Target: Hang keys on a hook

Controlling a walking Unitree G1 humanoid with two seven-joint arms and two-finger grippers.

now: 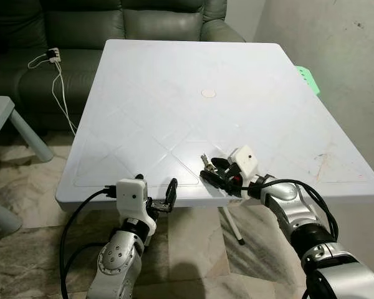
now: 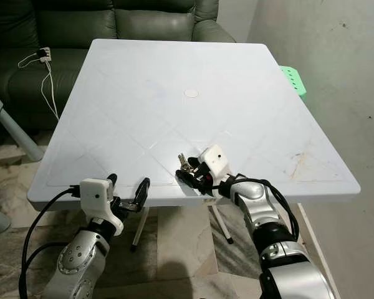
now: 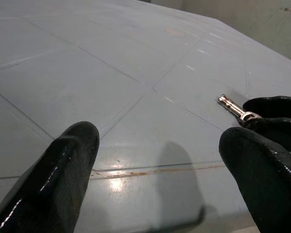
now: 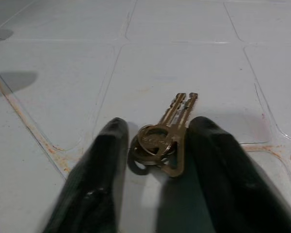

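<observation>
A small bunch of brass keys (image 4: 162, 141) lies on the white table (image 1: 174, 93) near its front edge, blades pointing away from me. My right gripper (image 1: 217, 174) is low over the table, one black finger pressed against each side of the key heads, shut on them. The key blades (image 1: 205, 161) stick out past the fingertips. My left gripper (image 1: 156, 182) hovers at the table's front edge, left of the keys, open and holding nothing. Its wrist view catches the key tips (image 3: 235, 108) beside the right gripper's fingers.
A dark green sofa (image 1: 81, 37) stands behind the table, with a white power strip and cable (image 1: 50, 57) on its seat. A green object (image 1: 306, 78) pokes out past the table's right edge by the wall. A grey side table (image 1: 0, 118) sits at the left.
</observation>
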